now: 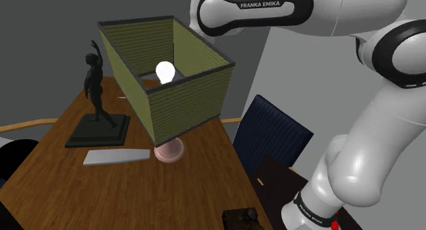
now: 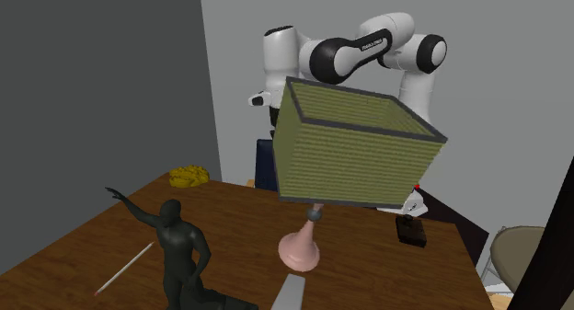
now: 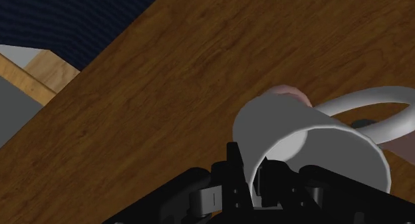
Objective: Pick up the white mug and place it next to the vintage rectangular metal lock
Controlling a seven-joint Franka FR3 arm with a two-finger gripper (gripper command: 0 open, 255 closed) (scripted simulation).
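Note:
In the wrist view the white mug (image 3: pixel 312 146) hangs tilted above the brown wooden table (image 3: pixel 173 76). My gripper (image 3: pixel 249 173) is shut on its rim, with one black finger inside the wall and one outside. The mug's handle (image 3: pixel 376 103) loops away from the fingers. Just behind the mug shows the pink lamp foot (image 3: pixel 287 92). The lock is a small dark boxy piece (image 1: pixel 240 217) near the table's near end in the shoulder view. It also stands on the table's right side in the second exterior view (image 2: pixel 411 230). The lamp shade hides my hand in the shoulder view and part of it in the second exterior view.
A tall lamp with an olive shade (image 1: pixel 167 72) on a pink foot (image 1: pixel 168 150) stands mid-table. A dark figurine (image 1: pixel 97 92) on a plinth and a flat grey slab (image 1: pixel 116 156) lie beside it. A dark blue chair (image 1: pixel 272 136) borders the table. A yellow bunch (image 2: pixel 189 177) sits at the far corner.

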